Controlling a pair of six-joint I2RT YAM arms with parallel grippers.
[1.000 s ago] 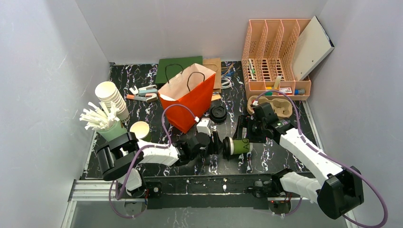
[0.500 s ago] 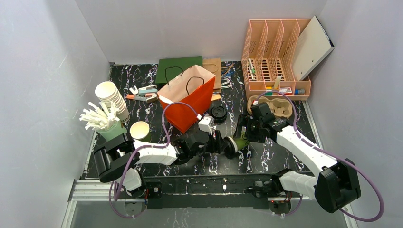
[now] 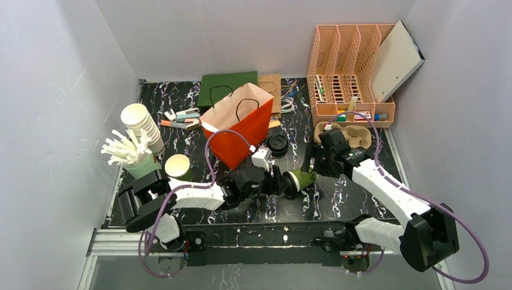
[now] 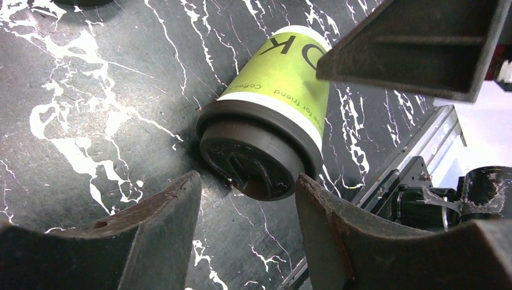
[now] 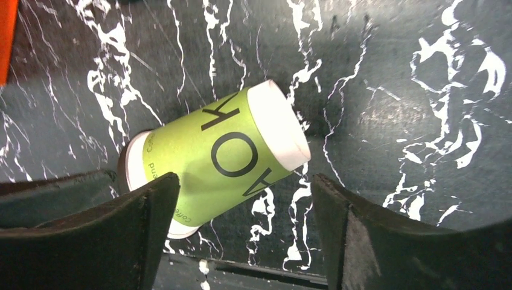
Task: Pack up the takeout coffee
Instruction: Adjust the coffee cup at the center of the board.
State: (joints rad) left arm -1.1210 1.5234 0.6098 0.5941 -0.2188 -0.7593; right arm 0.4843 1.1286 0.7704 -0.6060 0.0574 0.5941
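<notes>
- Presently, the takeout coffee (image 3: 300,180) is seen lying on its side on the black marbled table (image 3: 329,202), near the front edge and between the two arms.
- Its black lid is turned toward the left tool (image 3: 279,183), and its pale base is turned toward the right tool (image 3: 315,166).
- In the left wrist view, the cup (image 4: 272,103) is shown with its lid set between the fingers of the left tool (image 4: 244,181). The jaws are partly open: one finger is at the lid's rim, while a gap is left at the other, so nothing is gripped.
- In the right wrist view, the right tool (image 5: 241,181) is spread wide over the cup (image 5: 223,151), which lies at a slant between the fingers. Nothing is held; whether a finger touches the cup cannot be told.
- Large dark letters are printed on the green wall of the cup.
- An orange paper bag (image 3: 238,124) is stood open just behind the left tool, and a loose black lid (image 3: 278,145) is laid just beside it.
- A lidless green cup (image 3: 178,166) is stood upright farther left.
</notes>
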